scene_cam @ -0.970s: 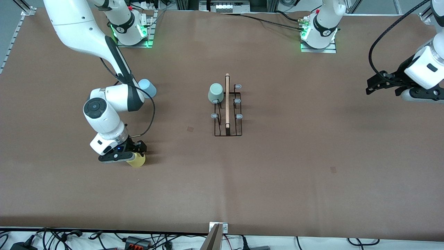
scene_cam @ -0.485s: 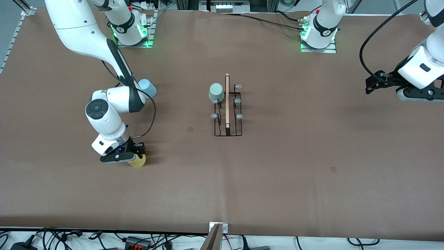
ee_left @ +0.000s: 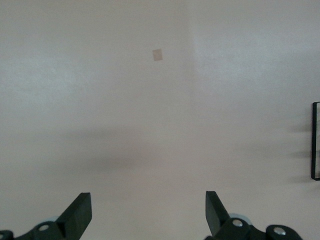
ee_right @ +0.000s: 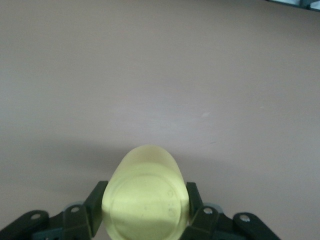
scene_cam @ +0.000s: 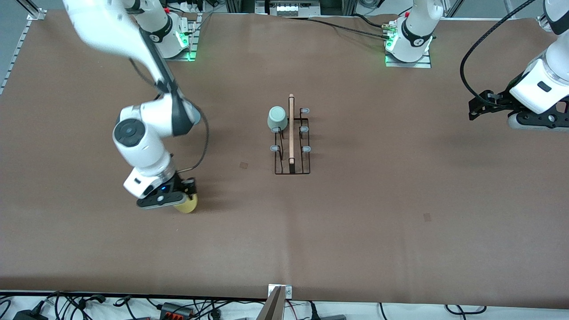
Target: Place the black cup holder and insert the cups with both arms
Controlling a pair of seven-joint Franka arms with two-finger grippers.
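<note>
The black cup holder (scene_cam: 291, 146) stands mid-table, its wooden rod on top. The pale mint green cup (scene_cam: 277, 118) hangs on one of its pegs, on the side toward the right arm. My right gripper (scene_cam: 186, 202) is shut on the yellow cup (scene_cam: 188, 206), held low over the table toward the right arm's end. In the right wrist view the yellow cup (ee_right: 145, 192) fills the space between the fingers (ee_right: 95, 207). My left gripper (scene_cam: 474, 111) is open and empty over the left arm's end of the table. The light blue cup is hidden by the right arm.
The edge of the cup holder (ee_left: 316, 140) shows at the border of the left wrist view. Small dark marks (scene_cam: 244, 165) (scene_cam: 427, 217) lie on the brown table cover. Cables run along the table's front edge.
My right arm has shifted the yellow cup a little toward the cup holder, and its elbow now covers the light blue cup. My left arm is holding still.
</note>
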